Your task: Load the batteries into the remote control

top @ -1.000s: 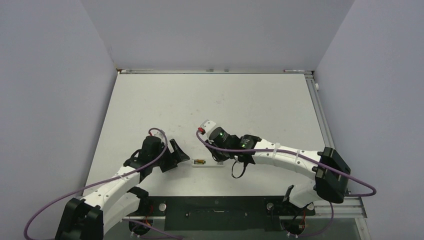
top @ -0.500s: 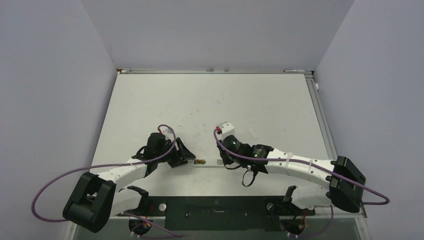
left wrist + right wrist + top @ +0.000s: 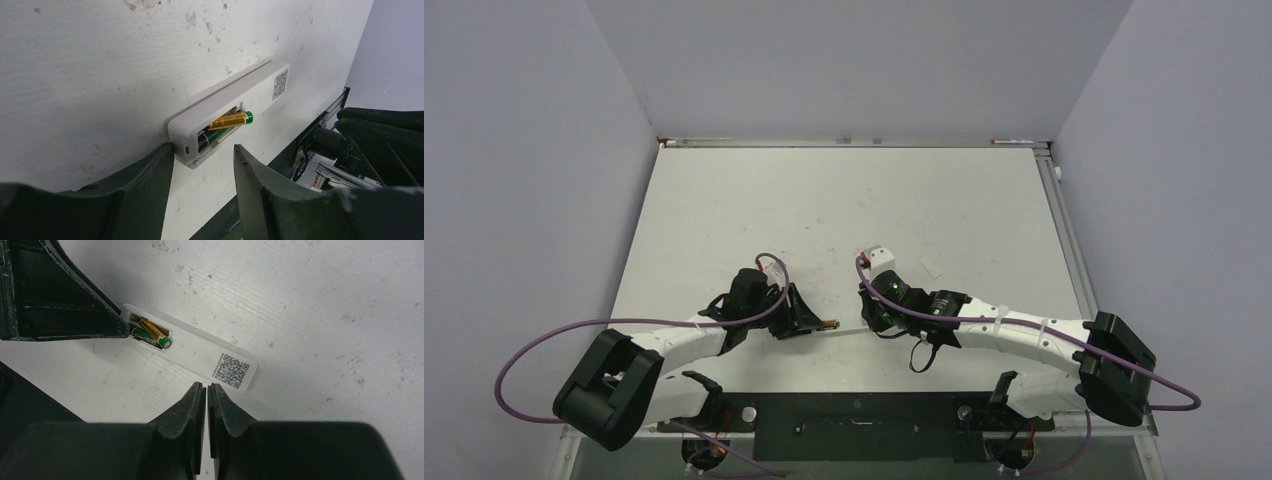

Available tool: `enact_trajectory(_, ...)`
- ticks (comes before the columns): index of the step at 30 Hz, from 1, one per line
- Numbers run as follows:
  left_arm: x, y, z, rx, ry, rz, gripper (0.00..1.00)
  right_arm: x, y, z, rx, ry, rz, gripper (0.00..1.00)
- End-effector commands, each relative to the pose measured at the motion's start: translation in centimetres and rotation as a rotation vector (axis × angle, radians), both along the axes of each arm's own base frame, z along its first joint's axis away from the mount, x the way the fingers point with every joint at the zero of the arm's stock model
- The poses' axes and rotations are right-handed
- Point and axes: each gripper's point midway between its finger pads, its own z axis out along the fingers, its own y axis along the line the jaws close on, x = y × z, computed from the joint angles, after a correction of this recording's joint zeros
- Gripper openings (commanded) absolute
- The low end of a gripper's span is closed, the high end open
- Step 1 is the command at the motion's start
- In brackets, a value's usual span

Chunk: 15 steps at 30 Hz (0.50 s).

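Observation:
The white remote control (image 3: 235,97) lies back side up on the table, with a QR sticker near one end and its battery bay open. A blackish-green battery (image 3: 212,137) lies in the bay. A copper-gold battery (image 3: 232,120) rests tilted on top of it. Both show in the right wrist view, gold (image 3: 152,329) and green (image 3: 150,338). My left gripper (image 3: 202,150) is open at the remote's bay end, with one finger (image 3: 150,170) touching that end. My right gripper (image 3: 206,387) is shut and empty, its tips in the air above the remote's QR end.
A small flat white piece (image 3: 932,267) lies on the table (image 3: 844,200) behind my right arm. In the top view the remote (image 3: 846,329) sits near the table's front edge, between my left gripper (image 3: 814,322) and right gripper (image 3: 872,325). A dark rail (image 3: 854,415) runs along the front.

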Motion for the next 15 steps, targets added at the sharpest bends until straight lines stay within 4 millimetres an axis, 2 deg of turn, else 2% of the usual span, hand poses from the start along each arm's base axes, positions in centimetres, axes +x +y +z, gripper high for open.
enact_trajectory(1, 0.3, -1.1, 1.6, -0.042, -0.064, -0.018, 0.43, 0.4, 1.2, 0.2, 0.072, 0.011, -0.021, 0.10)
enact_trajectory(15, -0.3, -1.0, 0.8, -0.015, -0.067, -0.008, 0.39, 0.8, 4.0, -1.2, 0.099, 0.091, -0.035, 0.17)
